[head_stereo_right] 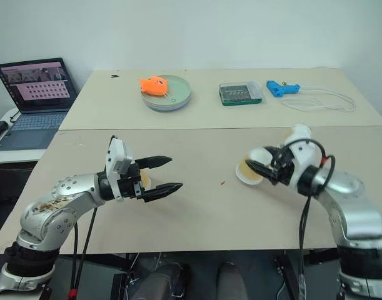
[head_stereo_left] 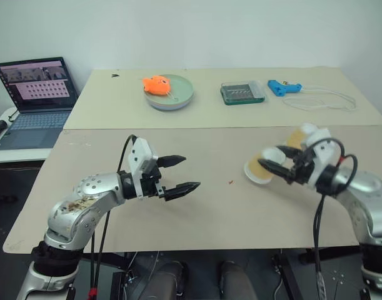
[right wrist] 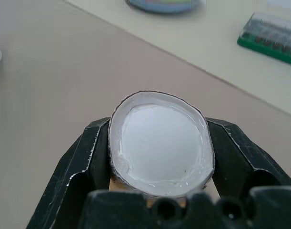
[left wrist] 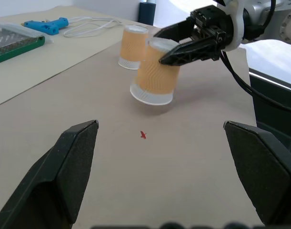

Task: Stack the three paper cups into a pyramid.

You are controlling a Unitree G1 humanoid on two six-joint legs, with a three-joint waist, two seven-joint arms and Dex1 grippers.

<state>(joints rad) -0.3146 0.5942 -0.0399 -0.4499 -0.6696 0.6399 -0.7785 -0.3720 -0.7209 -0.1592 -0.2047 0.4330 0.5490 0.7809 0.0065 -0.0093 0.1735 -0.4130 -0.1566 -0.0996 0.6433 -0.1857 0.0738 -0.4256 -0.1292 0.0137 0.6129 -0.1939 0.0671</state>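
Observation:
My right gripper (head_stereo_left: 267, 164) is shut on a tan-orange paper cup (head_stereo_left: 257, 172), pinching it just below its white base (right wrist: 159, 143). The cup hangs upside down and tilted, a little above the table at the right, as the left wrist view shows (left wrist: 152, 76). A second paper cup (left wrist: 132, 46) stands upside down on the table just behind it, and is partly hidden by the right hand in the head views (head_stereo_left: 296, 137). My left gripper (head_stereo_left: 191, 172) is open and holds nothing at the table's left-middle, pointing towards the held cup. A tan patch (head_stereo_right: 143, 181) shows behind its fingers; I cannot tell what it is.
On the far table are a plate (head_stereo_left: 178, 100) with an orange toy (head_stereo_left: 157, 85), a green box (head_stereo_left: 241, 93), a blue glue gun (head_stereo_left: 283, 87) and a white cable (head_stereo_left: 325, 100). A laptop (head_stereo_left: 37, 100) stands at the far left. A red speck (head_stereo_left: 230, 182) lies between the grippers.

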